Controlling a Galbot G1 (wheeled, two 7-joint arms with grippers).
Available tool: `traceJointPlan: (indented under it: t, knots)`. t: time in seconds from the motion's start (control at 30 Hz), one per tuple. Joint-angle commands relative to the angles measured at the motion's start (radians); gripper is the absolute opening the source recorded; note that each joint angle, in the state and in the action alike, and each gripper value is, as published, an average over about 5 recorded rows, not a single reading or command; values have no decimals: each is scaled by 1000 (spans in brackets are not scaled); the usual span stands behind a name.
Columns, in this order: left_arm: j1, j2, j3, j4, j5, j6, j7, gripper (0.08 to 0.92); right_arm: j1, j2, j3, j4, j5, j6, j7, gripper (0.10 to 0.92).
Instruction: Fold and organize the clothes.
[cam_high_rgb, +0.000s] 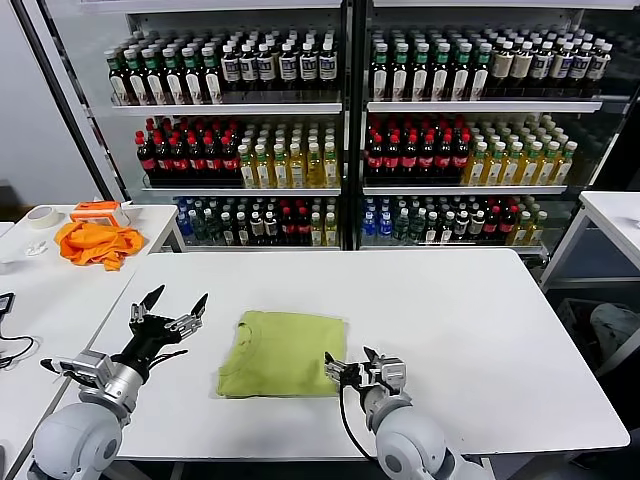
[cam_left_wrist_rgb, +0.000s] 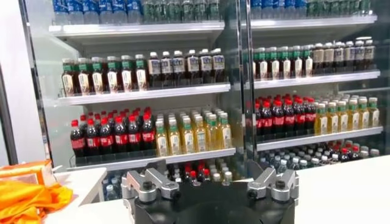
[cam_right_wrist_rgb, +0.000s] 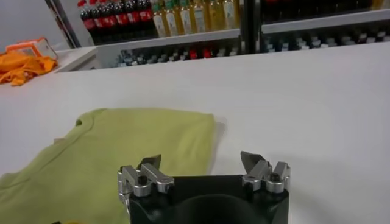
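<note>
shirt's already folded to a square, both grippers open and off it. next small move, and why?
Probably ease the right gripper forward onto the near right corner of the polo shirt for another fold. It hovers open just short of that edge, holding nothing, while the left gripper waits open, raised off the white table left of the shirt.

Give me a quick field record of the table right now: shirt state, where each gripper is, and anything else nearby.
shirt: yellow-green shirt, folded into a rough rectangle, lying flat on the white table
left gripper: left gripper, open, raised off the table to the shirt's left, holding nothing
right gripper: right gripper, open, at the shirt's near right corner, holding nothing
side table: orange cloth bunched up, tape roll beside it
background: shelves of bottles
</note>
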Motion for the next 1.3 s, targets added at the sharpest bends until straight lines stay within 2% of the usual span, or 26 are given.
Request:
traceJointPlan:
  t: [0.03,0.73,1.0,1.3]
  knots:
    - [4,1,1,1,-7,-10,1,823,39,30,-23,-67,96,-2,28,823]
    - [-6,8,5,10,-7,6,-5,823,45,59,-43,-122,122,-2,25,808]
    - [-1,2,3,11,-7,9,-8,823,41,69,-40,-123,142,-2,22,595]
    - [5,-2,-3,9,-7,11,-12,822,29,81,-36,-124,78,7,9,335]
